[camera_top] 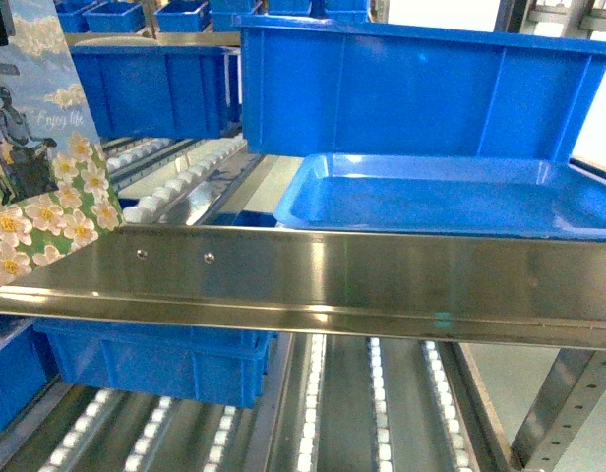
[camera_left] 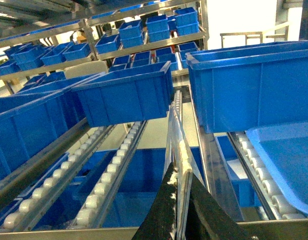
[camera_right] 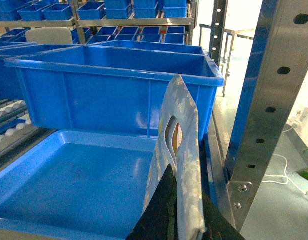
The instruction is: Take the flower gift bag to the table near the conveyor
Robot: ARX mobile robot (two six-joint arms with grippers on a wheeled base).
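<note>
Showing flower gift bag [camera_top: 47, 187] held aloft at left end of conveyor [camera_top: 313, 285] front rail, lifted so it can travel to surface, which is not in view. Left gripper [camera_left: 178, 210]: jaws clamped on thin bag edge, seen edge-on. Right gripper [camera_right: 176, 212]: jaws pinching similar sheet with handle cut-out, beside blue tray [camera_right: 69, 185]. Bag print: white-yellow blossoms, sky, "Enjoy life" lettering, dark figure.

Bright, even overhead light with a cool blue cast. Blown-out white background top right in all views. Soft glare on the steel rail [camera_top: 362, 285]; close foreground slightly blurred.
</note>
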